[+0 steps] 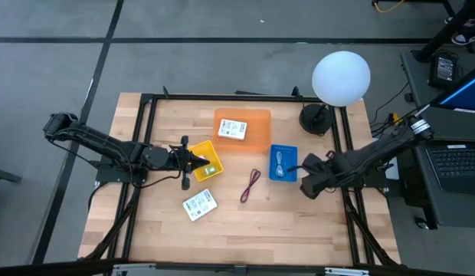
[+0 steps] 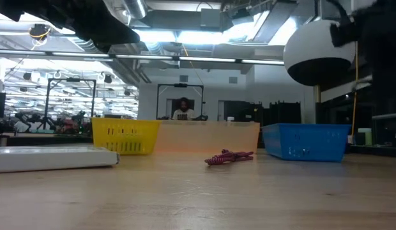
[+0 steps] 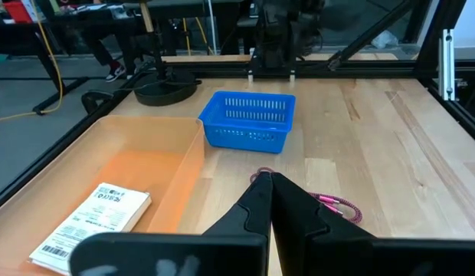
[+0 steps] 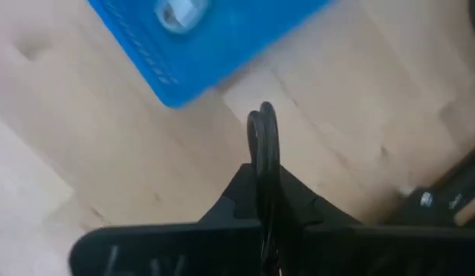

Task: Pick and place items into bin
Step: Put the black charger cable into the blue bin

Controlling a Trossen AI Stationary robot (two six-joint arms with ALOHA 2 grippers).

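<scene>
The dark red looped fabric cord [image 1: 250, 185] lies limp and light at the surface's centre; pinch its middle. Both pincers, left [image 1: 198, 162] at nine o'clock and right [image 1: 305, 170] at three, are pressed together, the left empty, the right holding a black cable.

Robotics lab, exposed ceiling ducts [image 2: 185, 48], framed wooden workbench [image 1: 245, 230]

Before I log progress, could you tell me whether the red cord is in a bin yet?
Not yet. The red cord lies on the bare table, between the yellow bin and the blue bin.
</scene>
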